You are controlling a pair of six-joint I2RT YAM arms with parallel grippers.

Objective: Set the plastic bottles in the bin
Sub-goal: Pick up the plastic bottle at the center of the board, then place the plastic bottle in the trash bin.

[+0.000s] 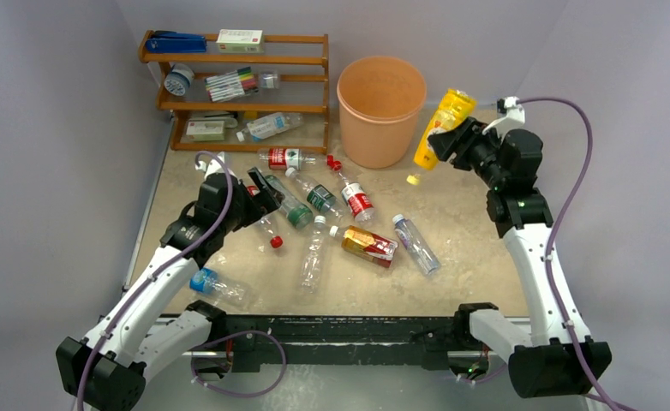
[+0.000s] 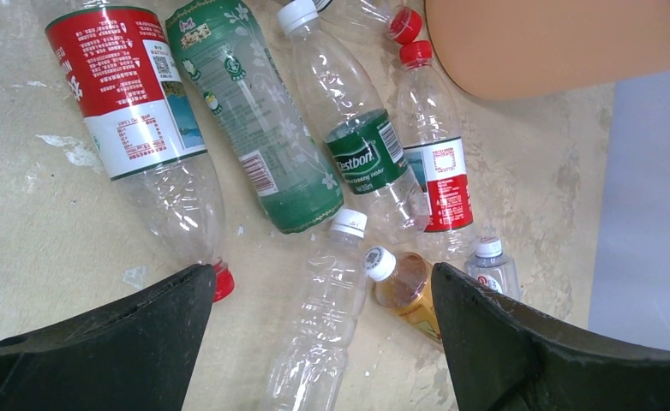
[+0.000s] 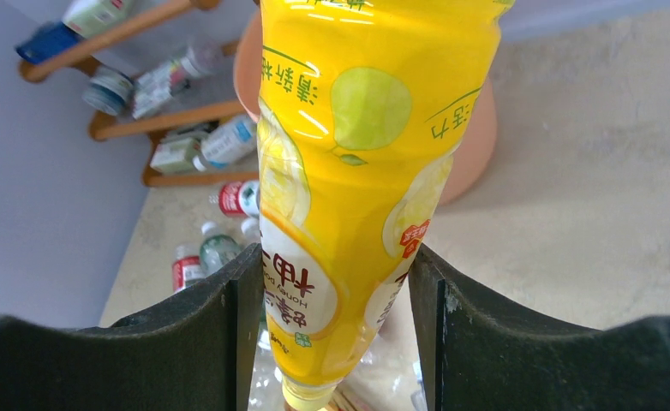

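My right gripper (image 1: 440, 139) is shut on the yellow bottle (image 1: 445, 118), holding it tilted with the cap down, in the air just right of the orange bin (image 1: 381, 110). In the right wrist view the yellow bottle (image 3: 349, 171) fills the gap between my fingers (image 3: 216, 317), with the bin (image 3: 477, 145) behind it. My left gripper (image 1: 259, 193) is open and empty above a cluster of bottles on the table. The left wrist view shows a red-label bottle (image 2: 130, 111), a green bottle (image 2: 259, 120), a clear bottle (image 2: 323, 317) between the jaws and an amber bottle (image 2: 404, 291).
A wooden shelf (image 1: 237, 62) stands at the back left with marker pens, small boxes and one bottle (image 1: 267, 127). A blue-label bottle (image 1: 216, 287) lies near the front left. A small clear bottle (image 1: 415, 244) lies right of the cluster. Grey walls enclose the table.
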